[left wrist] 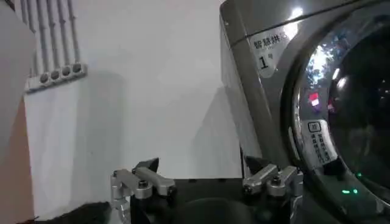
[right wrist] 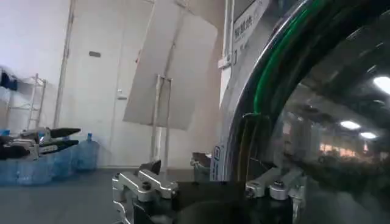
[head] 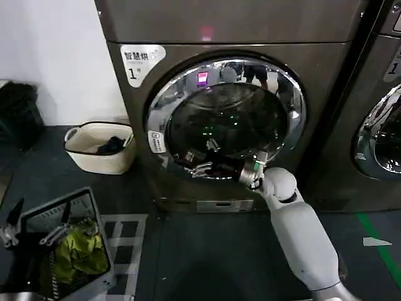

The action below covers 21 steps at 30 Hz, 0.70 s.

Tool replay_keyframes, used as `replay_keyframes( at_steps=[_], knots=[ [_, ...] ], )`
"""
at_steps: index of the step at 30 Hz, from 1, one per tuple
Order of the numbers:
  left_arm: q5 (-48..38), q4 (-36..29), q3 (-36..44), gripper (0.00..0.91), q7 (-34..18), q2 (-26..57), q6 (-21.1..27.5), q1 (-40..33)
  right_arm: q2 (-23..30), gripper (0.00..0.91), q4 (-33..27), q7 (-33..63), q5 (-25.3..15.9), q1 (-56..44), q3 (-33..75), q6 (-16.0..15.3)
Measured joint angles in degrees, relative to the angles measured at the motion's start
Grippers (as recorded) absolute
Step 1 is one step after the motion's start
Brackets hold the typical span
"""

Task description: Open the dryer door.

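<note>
My right gripper [head: 199, 168] is stretched low across the dryer door [head: 225, 119], fingers apart, reaching toward the lower left of the chrome ring, I judge to hook the opening edge there. The door sits shut in the front of the machine marked "1" [head: 133, 72]. My left gripper [head: 9, 233] waits, fingers apart, beside the grey wire basket [head: 37, 216].

The dark floor [head: 207, 251] carries the bronze-grey dryer [head: 238, 25], a cream laundry basket [head: 100, 150], and a grey wire basket [head: 62, 244] of green clothes.
</note>
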Motion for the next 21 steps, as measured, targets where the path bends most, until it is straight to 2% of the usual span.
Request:
replay_keyframes(
  at_steps=[21],
  knots=[
    [0.9,-0.2,1.1,0.907,0.0,0.0,-0.1,-0.5,2.1,0.907,-5.4,-0.2,-0.5,3.7,-3.6,-0.2]
  ],
)
